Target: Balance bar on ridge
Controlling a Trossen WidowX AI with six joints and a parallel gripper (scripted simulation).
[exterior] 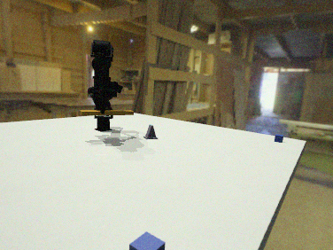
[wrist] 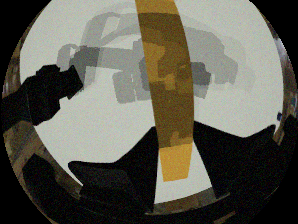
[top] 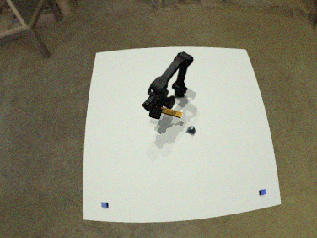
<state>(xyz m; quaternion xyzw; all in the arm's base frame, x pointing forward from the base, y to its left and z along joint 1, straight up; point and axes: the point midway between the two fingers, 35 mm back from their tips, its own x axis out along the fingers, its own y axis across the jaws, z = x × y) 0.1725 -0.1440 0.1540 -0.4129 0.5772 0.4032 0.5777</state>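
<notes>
My gripper (wrist: 173, 128) (exterior: 104, 112) is shut on the orange bar and holds it above the table, with shadows below. The bar (top: 174, 113) (exterior: 124, 113) (wrist: 172, 100) looks about level in the exterior view and sticks out on both sides of the fingers there. In the top view the gripper hides its left part. The ridge (top: 191, 130) (exterior: 151, 132), small, dark and wedge-shaped, stands on the table to the right of the bar in the top and exterior views, apart from it. Nothing lies on the ridge. I do not make it out in the wrist view.
The white table (top: 126, 169) (exterior: 199, 186) bears a blue cube (top: 104, 205) near its front left corner in the top view and another blue cube (top: 262, 192) near its front right corner. The arm's base (top: 179, 89) stands behind the gripper.
</notes>
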